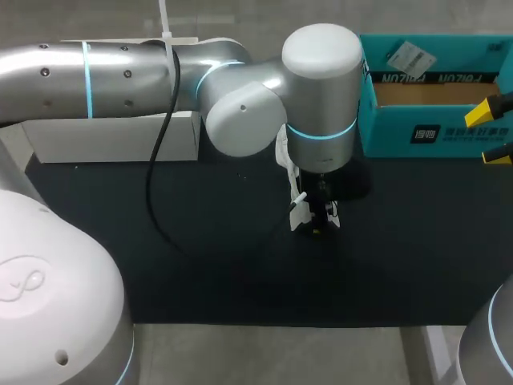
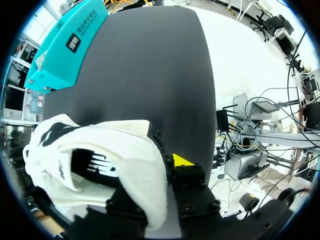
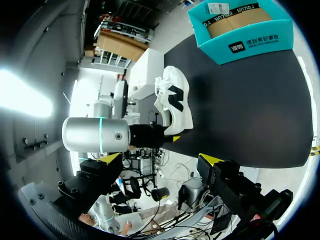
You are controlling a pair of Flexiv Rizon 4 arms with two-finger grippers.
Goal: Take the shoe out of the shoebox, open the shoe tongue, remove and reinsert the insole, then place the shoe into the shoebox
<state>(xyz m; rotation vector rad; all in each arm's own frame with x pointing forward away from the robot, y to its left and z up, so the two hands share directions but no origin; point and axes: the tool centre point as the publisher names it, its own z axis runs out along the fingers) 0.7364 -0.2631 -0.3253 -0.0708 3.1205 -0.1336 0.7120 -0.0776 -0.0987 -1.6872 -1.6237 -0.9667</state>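
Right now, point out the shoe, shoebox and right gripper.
shoe (image 3: 181,112): right wrist view, white side panel.
shoebox (image 1: 393,132): head view, teal front wall.
right gripper (image 3: 160,160): right wrist view, midway between yellow tips.

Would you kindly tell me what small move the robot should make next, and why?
Probably bring the right gripper in toward the shoe to reach its tongue. The left gripper holds the shoe at the middle of the mat, out of the shoebox, while the right gripper hangs open and empty by the box.
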